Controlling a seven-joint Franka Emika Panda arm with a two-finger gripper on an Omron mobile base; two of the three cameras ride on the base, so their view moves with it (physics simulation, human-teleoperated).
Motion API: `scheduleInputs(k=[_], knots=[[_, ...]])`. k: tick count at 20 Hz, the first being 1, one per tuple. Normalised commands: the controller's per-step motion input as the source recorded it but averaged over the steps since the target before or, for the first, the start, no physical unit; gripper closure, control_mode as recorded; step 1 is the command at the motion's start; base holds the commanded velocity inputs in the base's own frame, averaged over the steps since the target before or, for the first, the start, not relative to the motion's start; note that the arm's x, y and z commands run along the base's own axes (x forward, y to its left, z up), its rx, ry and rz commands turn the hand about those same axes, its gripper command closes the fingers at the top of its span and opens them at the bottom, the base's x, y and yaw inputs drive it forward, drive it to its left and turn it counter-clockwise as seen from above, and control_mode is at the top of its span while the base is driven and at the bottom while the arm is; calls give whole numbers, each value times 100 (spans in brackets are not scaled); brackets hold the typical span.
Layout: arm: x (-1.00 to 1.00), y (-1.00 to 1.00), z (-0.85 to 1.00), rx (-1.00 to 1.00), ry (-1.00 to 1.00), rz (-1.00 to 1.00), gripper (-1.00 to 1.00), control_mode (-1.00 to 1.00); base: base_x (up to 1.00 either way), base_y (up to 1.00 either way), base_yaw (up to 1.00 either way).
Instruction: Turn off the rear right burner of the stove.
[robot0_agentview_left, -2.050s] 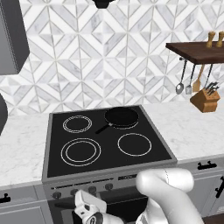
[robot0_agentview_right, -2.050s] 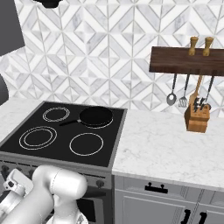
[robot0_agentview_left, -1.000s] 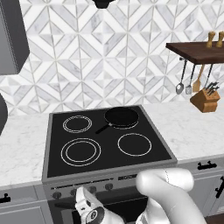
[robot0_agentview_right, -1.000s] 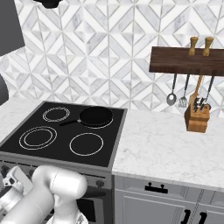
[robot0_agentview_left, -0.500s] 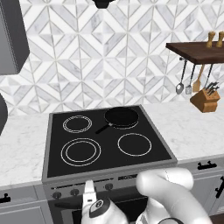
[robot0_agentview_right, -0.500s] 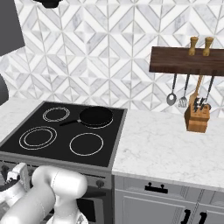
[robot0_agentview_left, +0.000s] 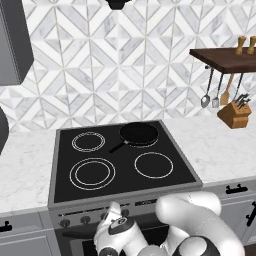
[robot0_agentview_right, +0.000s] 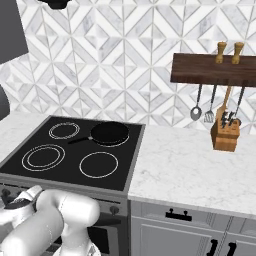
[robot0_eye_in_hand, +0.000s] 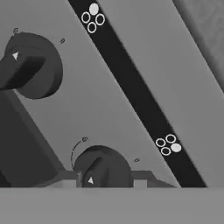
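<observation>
The stove (robot0_agentview_left: 125, 200) sits between marble counters, its rear right burner hidden under a small black skillet (robot0_agentview_left: 139, 134). Down at the front panel, the gripper (robot0_eye_in_hand: 111, 178) is right up against a small dark knob (robot0_eye_in_hand: 101, 168); whether its fingers are spread or clamped I cannot tell. That knob looks rigid and smooth, best pinched across its raised ridge

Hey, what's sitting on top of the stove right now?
A small black skillet sits on the stove at the back right, its handle pointing front-left. It covers that burner's ring mark. The other three white-ringed zones are bare.
</observation>
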Motion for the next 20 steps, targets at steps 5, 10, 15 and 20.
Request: scheduleInputs(k=[5, 10, 15, 20], knots=[[1, -12, 0, 64, 22, -16, 100, -100, 0, 0, 0], [6, -1, 0, 60, 19, -19, 100, -100, 0, 0, 0], [1, 0, 0, 52, 18, -21, 100, -100, 0, 0, 0], [0, 0, 0, 43, 14, -24, 100, -100, 0, 0, 0]])
